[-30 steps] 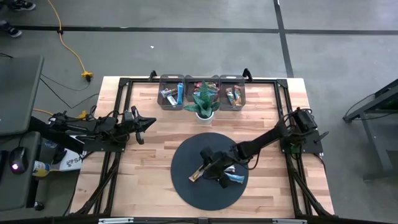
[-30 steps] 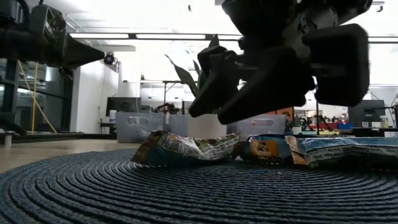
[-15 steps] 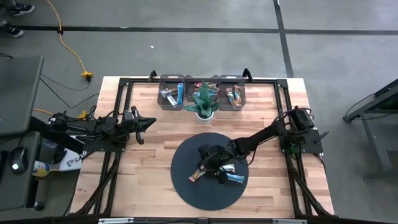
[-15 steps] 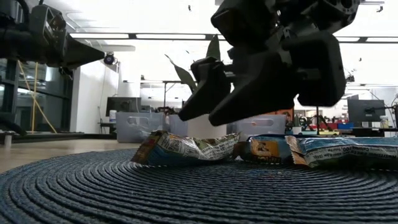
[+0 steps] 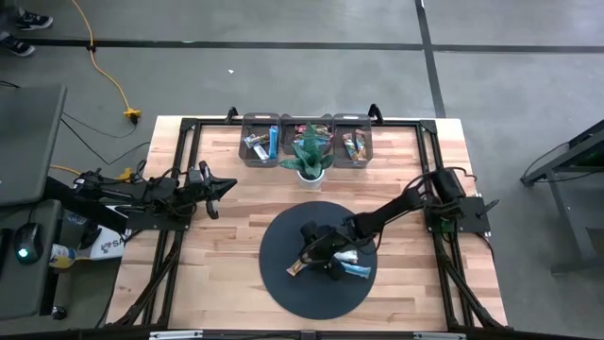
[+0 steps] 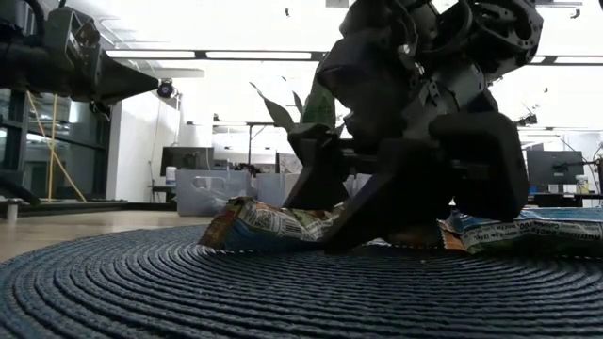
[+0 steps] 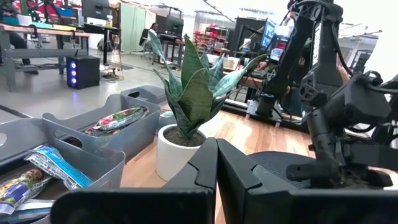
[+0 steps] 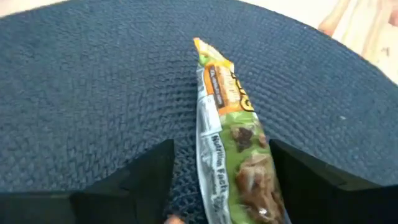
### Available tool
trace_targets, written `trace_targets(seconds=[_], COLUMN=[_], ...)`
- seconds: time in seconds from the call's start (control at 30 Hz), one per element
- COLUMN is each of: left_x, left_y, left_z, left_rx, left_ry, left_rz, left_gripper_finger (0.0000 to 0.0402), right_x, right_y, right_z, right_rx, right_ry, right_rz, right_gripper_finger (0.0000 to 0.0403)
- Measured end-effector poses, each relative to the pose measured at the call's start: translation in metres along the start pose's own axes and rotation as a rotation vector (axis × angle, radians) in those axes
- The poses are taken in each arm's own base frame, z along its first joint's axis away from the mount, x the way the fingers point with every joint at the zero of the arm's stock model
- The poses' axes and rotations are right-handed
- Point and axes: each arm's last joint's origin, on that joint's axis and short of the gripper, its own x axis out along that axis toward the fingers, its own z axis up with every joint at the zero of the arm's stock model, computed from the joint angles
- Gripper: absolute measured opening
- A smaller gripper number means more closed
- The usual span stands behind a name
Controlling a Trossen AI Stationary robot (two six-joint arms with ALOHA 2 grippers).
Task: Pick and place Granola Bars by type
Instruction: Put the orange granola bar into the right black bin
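Observation:
A green and orange granola bar (image 8: 231,140) lies flat on the round dark woven mat (image 5: 283,295); it also shows in the low view (image 6: 268,224). My right gripper (image 8: 221,152) is open and low over the mat (image 6: 188,292), one finger on each side of this bar, not touching it. In the high view my right gripper (image 5: 319,257) covers part of the bar (image 5: 299,265). A blue bar (image 5: 358,271) lies on the mat to its right. My left gripper (image 5: 223,187) is shut and empty over the table's left side.
Three grey bins (image 5: 260,142) holding several sorted bars stand in a row at the far edge. A spiky plant in a white pot (image 5: 310,156) stands in front of the middle bin, just beyond the mat. Bare wood lies left and right of the mat.
My right gripper has gone down toward the mat and tipped forward, so its open fingers now straddle the green and orange bar. The bars have stayed where they were.

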Motion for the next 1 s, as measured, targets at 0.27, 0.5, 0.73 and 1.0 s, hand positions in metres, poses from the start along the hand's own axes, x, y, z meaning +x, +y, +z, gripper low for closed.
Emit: trace_targets(seconds=[0.27, 0.5, 0.73, 1.0], left_x=[0.0, 0.0, 0.0, 0.0], left_y=[0.0, 0.0, 0.0, 0.0001], left_z=[-0.0001, 0.0, -0.0001, -0.0001], left_rx=[0.0, 0.0, 0.0, 0.0], left_ry=[0.0, 0.0, 0.0, 0.0], left_rz=[0.0, 0.001, 0.001, 0.002], left_gripper_finger=[0.0001, 0.0001, 0.0001, 0.0001], right_x=[0.0014, 0.0014, 0.0014, 0.0016], right_y=[-0.0008, -0.0013, -0.0011, -0.0011], right_z=[-0.0017, -0.0022, -0.0027, -0.0031], right_rx=[0.0, -0.004, 0.004, 0.075], right_ry=[0.017, 0.027, 0.033, 0.033], right_rz=[-0.044, -0.061, -0.061, -0.062], right_gripper_finger=[0.0243, 0.0215, 0.0172, 0.0126])
